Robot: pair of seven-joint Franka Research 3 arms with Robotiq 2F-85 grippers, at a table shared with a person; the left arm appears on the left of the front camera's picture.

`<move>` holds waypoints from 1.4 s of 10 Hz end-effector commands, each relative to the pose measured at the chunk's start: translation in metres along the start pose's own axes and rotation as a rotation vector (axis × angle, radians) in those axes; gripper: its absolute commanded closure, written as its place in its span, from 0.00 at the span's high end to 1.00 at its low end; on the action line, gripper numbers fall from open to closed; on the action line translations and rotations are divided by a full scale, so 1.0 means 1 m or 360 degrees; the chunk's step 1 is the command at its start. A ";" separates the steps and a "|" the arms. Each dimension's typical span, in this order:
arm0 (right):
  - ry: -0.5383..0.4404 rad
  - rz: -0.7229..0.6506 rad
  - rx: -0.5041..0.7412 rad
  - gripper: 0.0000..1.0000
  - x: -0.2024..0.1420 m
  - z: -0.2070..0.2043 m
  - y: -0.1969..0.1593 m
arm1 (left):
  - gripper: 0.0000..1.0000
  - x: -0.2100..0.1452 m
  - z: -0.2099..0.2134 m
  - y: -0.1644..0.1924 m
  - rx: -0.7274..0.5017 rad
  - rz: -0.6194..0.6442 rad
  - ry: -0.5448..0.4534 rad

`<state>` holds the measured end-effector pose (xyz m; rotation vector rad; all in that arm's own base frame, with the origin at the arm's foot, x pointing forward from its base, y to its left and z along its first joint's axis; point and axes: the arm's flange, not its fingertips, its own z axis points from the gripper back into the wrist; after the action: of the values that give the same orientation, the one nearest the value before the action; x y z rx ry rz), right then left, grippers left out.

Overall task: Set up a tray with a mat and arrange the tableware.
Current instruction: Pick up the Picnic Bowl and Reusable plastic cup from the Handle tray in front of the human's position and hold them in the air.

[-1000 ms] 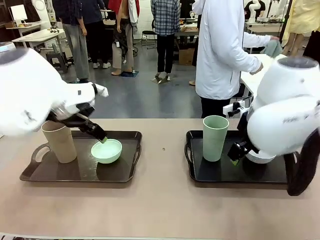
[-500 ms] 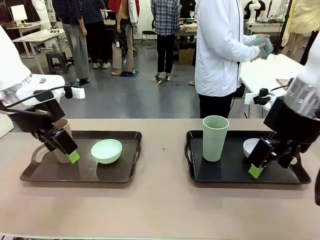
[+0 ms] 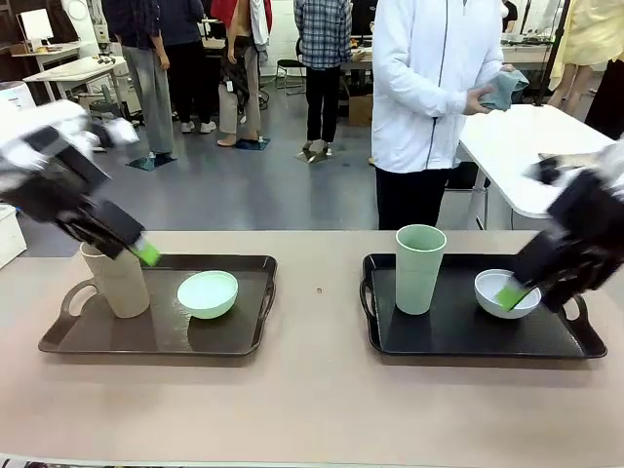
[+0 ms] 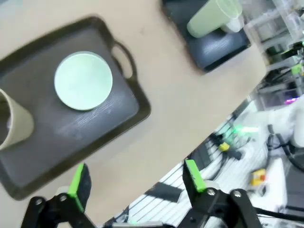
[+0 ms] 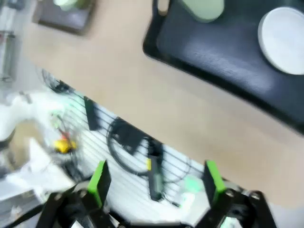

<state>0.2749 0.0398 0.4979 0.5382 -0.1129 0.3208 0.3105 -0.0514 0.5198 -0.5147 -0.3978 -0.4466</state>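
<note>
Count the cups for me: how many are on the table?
2. The tan cup stands at the left end of the left tray; the pale green cup stands at the left end of the right tray. None looks hidden.

Table (image 3: 312, 409): two trays on it, side by side and well apart.
- Left tray (image 3: 156, 349), on the table's left half. It holds the left cup (image 3: 117, 283), upright, toward the table's left end, and the left bowl (image 3: 208, 293) beside it, toward the table's middle.
- Right tray (image 3: 458, 341), on the table's right half. It holds the right cup (image 3: 420, 268), upright, toward the table's middle, and the right bowl (image 3: 487, 286) toward the table's right end.
- Person (image 3: 429, 97), behind the table's far edge.
</note>
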 end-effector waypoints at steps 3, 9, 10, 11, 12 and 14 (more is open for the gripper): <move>-0.0604 -0.0517 0.1123 1.00 -0.075 0.026 -0.153 | 1.00 -0.082 -0.031 0.100 -0.1125 0.0463 -0.0418; -0.0259 -0.0338 0.1573 1.00 -0.071 0.018 -0.132 | 1.00 -0.041 0.005 0.098 -0.1158 0.0722 -0.0136; -0.0408 -0.0416 0.1232 1.00 -0.081 0.044 -0.139 | 1.00 -0.044 -0.004 0.099 -0.1176 0.0741 -0.0118; -0.0408 -0.0416 0.1232 1.00 -0.081 0.044 -0.139 | 1.00 -0.046 0.004 0.087 -0.1083 0.0478 -0.0211; -0.0408 -0.0416 0.1232 1.00 -0.081 0.044 -0.139 | 1.00 -0.046 0.004 0.087 -0.1083 0.0478 -0.0211; -0.0408 -0.0416 0.1232 1.00 -0.081 0.044 -0.139 | 1.00 -0.046 0.004 0.087 -0.1083 0.0478 -0.0211</move>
<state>0.2440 -0.1192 0.4531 1.3745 -0.1539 0.0021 0.3169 0.0336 0.4663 -1.2444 -0.2543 -0.2303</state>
